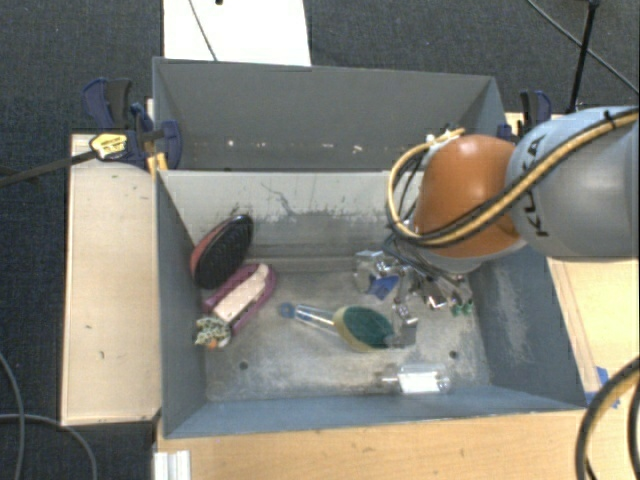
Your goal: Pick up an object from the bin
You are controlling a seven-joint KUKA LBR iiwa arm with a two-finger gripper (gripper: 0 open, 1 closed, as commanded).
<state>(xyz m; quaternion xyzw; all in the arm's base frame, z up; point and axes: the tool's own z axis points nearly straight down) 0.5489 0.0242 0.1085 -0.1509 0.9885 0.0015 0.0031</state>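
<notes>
Hovering inside the bin [300, 193], the end effector [405, 293] hung just behind the round head of the green-headed brush [364, 326]; spread or closed, could not tell; small blue piece [380, 284] lay just behind that brush; black oval brush [222, 248] and pink block [243, 293] lay well left of it; clear tube [420, 380] sat near its front right.

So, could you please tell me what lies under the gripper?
A green round-headed brush lies on the bin floor right at the gripper, its handle pointing left. The arm's orange cover hides the floor behind.
</notes>
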